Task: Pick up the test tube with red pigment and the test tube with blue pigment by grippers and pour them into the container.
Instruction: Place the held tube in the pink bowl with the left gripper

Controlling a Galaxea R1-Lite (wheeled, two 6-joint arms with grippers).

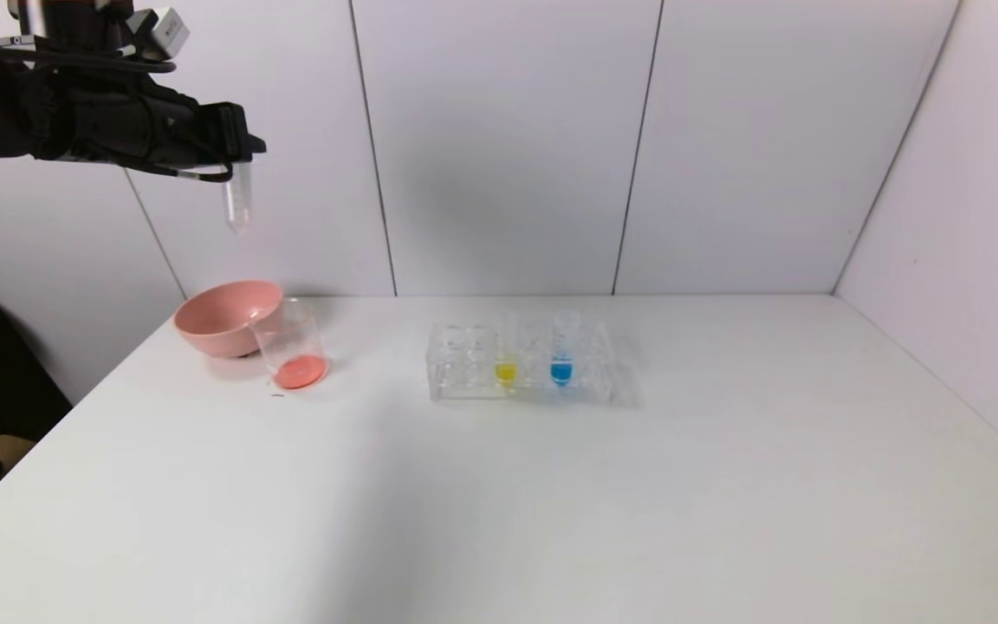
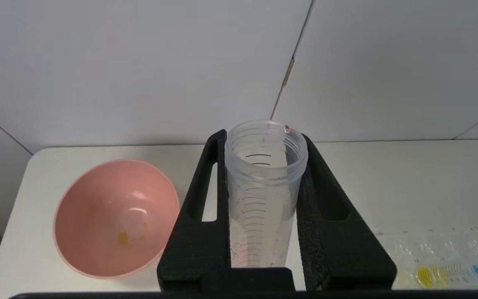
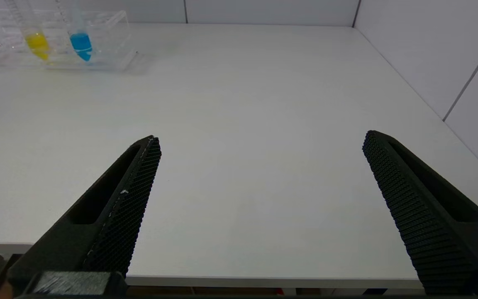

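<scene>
My left gripper (image 1: 239, 158) is shut on the red pigment test tube (image 1: 239, 201) and holds it upright, high above the pink bowl and the container. In the left wrist view the tube (image 2: 264, 199) sits between the black fingers and looks empty, with a pink drop on its rim. The container (image 1: 291, 345), a clear beaker, stands beside the bowl with orange-red liquid at its bottom. The blue pigment test tube (image 1: 562, 357) stands in the rack; it also shows in the right wrist view (image 3: 79, 39). My right gripper (image 3: 260, 137) is open and empty over the table's front edge.
A pink bowl (image 1: 220, 316) stands at the back left, touching the beaker; yellow specks lie inside it (image 2: 114, 220). The clear rack (image 1: 456, 366) at mid table also holds a yellow-liquid tube (image 1: 506, 357). White walls close the back and the right side.
</scene>
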